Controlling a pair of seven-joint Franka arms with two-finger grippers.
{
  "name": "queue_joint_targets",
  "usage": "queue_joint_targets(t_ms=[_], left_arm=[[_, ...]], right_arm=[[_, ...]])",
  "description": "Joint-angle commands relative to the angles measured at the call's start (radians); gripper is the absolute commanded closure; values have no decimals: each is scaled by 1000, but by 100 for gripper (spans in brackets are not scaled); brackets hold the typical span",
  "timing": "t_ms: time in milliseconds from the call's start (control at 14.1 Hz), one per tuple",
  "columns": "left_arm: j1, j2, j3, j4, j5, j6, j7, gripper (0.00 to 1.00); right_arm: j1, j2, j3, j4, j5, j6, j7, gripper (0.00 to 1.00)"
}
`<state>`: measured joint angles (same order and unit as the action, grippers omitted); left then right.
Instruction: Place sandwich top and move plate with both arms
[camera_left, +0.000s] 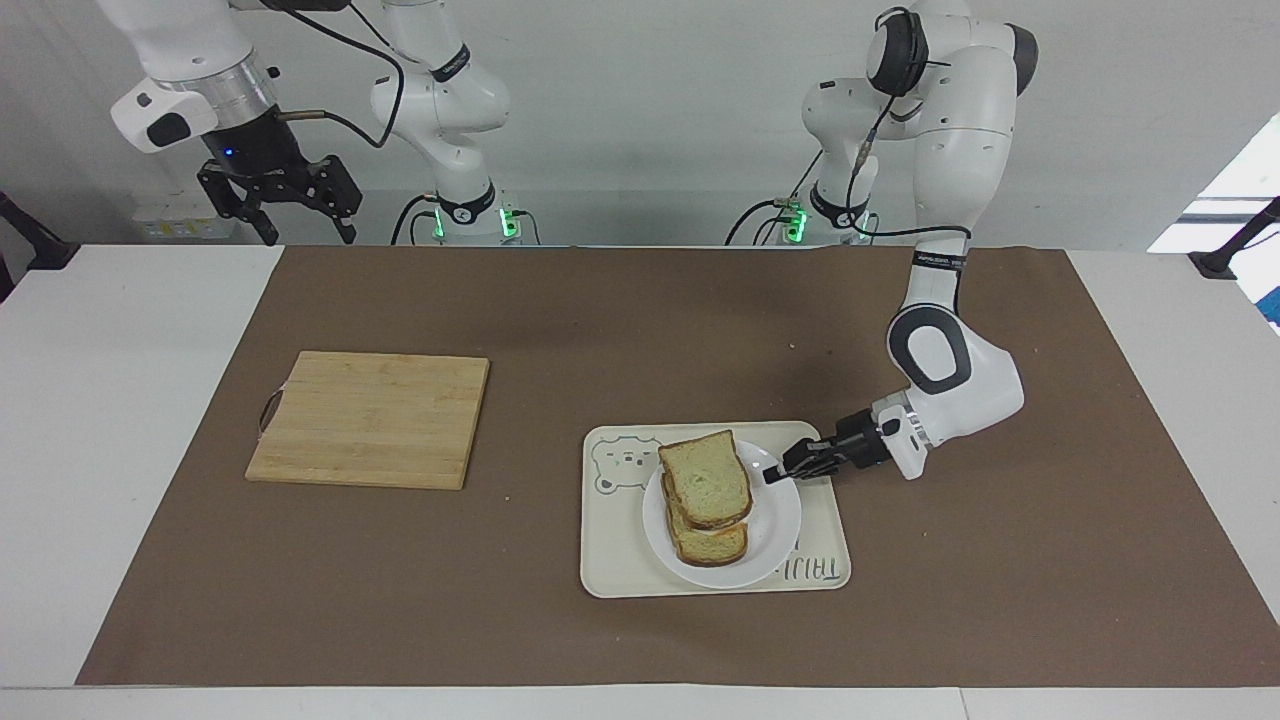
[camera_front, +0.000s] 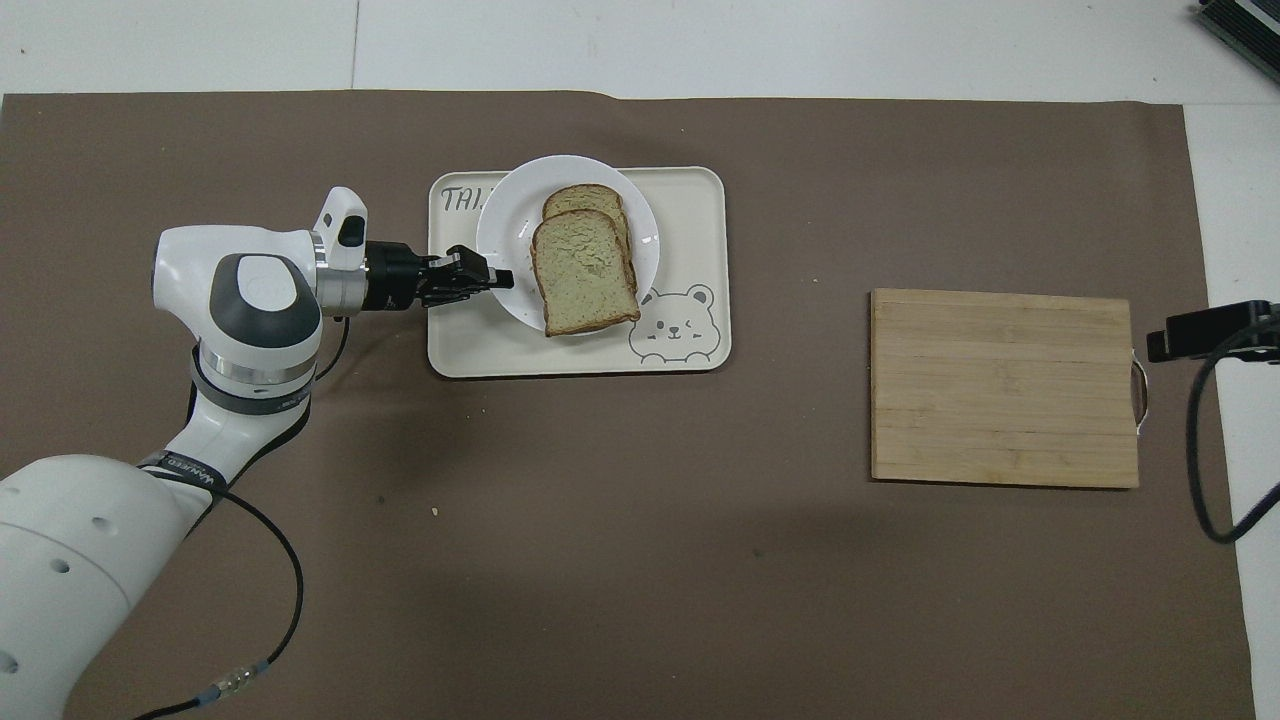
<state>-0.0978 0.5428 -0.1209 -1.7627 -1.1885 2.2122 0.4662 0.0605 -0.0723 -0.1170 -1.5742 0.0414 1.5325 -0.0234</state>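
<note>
The sandwich top (camera_left: 707, 480) (camera_front: 584, 272) lies on a lower bread slice on the small white plate (camera_left: 775, 510) (camera_front: 500, 235). The plate is over the cream bear tray (camera_left: 620, 560) (camera_front: 690, 200), about the middle of the tray's length; I cannot tell whether it rests on the tray. My left gripper (camera_left: 772, 474) (camera_front: 503, 279) reaches in low and level and is shut on the plate's rim. My right gripper (camera_left: 290, 215) waits raised and open, high above the table's edge at the right arm's end; part of it shows in the overhead view (camera_front: 1210, 332).
A bamboo cutting board (camera_left: 370, 418) (camera_front: 1004, 386) lies on the brown mat toward the right arm's end. Bare mat lies between the board and the tray, and between the tray and the robots.
</note>
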Motion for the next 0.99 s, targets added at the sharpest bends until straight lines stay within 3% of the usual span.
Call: queue_joint_targets(t_ms=[0, 354, 496, 567, 921], left_arm=[[-29, 6, 3, 23, 35, 37, -21, 100], [-37, 0, 4, 6, 63, 34, -24, 100], [-37, -3, 4, 0, 61, 35, -27, 58], [-36, -3, 4, 0, 63, 32, -26, 46], [-25, -52, 15, 19, 156, 17, -38, 31]], right_arm=[[2, 9, -4, 19, 5, -17, -23, 0], [2, 9, -4, 19, 5, -17, -23, 0], [2, 9, -4, 19, 5, -17, -23, 0], [2, 9, -4, 19, 5, -17, -23, 0], [2, 9, -4, 19, 5, -17, -23, 0]])
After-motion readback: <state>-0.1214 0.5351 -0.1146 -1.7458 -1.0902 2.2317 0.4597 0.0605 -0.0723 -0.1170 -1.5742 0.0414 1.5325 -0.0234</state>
